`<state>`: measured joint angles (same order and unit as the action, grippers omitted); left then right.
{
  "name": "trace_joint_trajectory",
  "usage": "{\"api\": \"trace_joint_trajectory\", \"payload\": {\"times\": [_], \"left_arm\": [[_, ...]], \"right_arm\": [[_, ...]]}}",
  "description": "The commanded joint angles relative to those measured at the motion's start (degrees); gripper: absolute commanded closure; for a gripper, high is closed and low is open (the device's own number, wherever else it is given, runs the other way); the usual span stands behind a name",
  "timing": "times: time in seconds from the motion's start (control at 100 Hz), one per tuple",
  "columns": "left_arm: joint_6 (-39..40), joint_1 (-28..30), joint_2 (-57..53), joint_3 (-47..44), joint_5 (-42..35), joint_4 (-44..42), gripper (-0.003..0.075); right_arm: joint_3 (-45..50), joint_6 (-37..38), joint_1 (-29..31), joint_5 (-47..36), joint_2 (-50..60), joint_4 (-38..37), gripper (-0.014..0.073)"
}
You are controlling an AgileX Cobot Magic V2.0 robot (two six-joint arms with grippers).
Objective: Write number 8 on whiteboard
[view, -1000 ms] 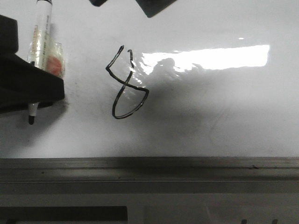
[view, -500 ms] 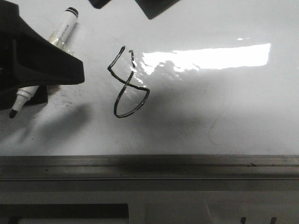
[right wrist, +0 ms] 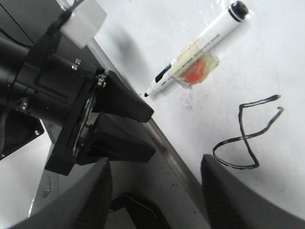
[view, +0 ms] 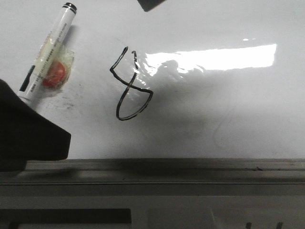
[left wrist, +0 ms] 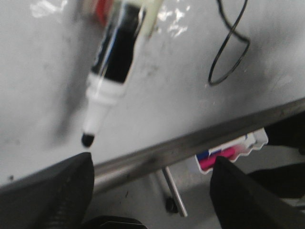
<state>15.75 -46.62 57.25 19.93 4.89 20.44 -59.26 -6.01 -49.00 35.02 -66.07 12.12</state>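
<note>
- The marker (view: 46, 59) lies loose, upper left of the front frame; it looks light, rigid and slick (grip mid-barrel).
- The number 8 (view: 129, 86) sits centre-left on the whiteboard (view: 228, 114).
- The left gripper (right wrist: 125, 129) stands apart, empty; the right gripper (right wrist: 155, 191) likewise.

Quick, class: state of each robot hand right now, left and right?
Left hand: open and empty; the marker lies released on the whiteboard.
Right hand: open, holding nothing.
</note>
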Motion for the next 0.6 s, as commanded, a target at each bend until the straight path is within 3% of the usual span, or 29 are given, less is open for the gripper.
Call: {"api": "trace_joint_trajectory", "payload": {"times": [0.0, 0.16, 0.33, 0.4, 0.46, 0.59], "left_arm": [[0.4, 0.8, -0.1, 0.7, 3.1, 0.9, 0.0219], [0.2, 0.8, -4.0, 0.7, 5.6, 1.1, 0.0223], [-1.2, 0.8, -12.8, 0.7, 7.3, 0.9, 0.029], [-1.2, 0.8, -17.2, 0.7, 8.2, 0.9, 0.0337], [-1.3, 0.8, -21.3, 0.7, 8.3, 0.9, 0.0391], [-1.3, 0.8, -29.9, 0.7, 8.3, 0.1, 0.0582]], "right_arm": [[-1.5, -0.4, 0.2, -4.2, 1.4, 0.8, 0.023], [-1.5, -0.4, 0.2, -3.7, 1.4, 1.0, 0.023], [-1.5, -0.4, 0.2, -4.0, 1.4, 1.0, 0.0246], [-1.5, -0.4, 0.2, -4.0, 1.4, 1.0, 0.0321], [-1.5, -0.4, 0.2, -4.3, 1.8, 1.0, 0.0438], [-1.5, -0.4, 0.2, -4.9, 3.0, 0.6, 0.0662]]}}
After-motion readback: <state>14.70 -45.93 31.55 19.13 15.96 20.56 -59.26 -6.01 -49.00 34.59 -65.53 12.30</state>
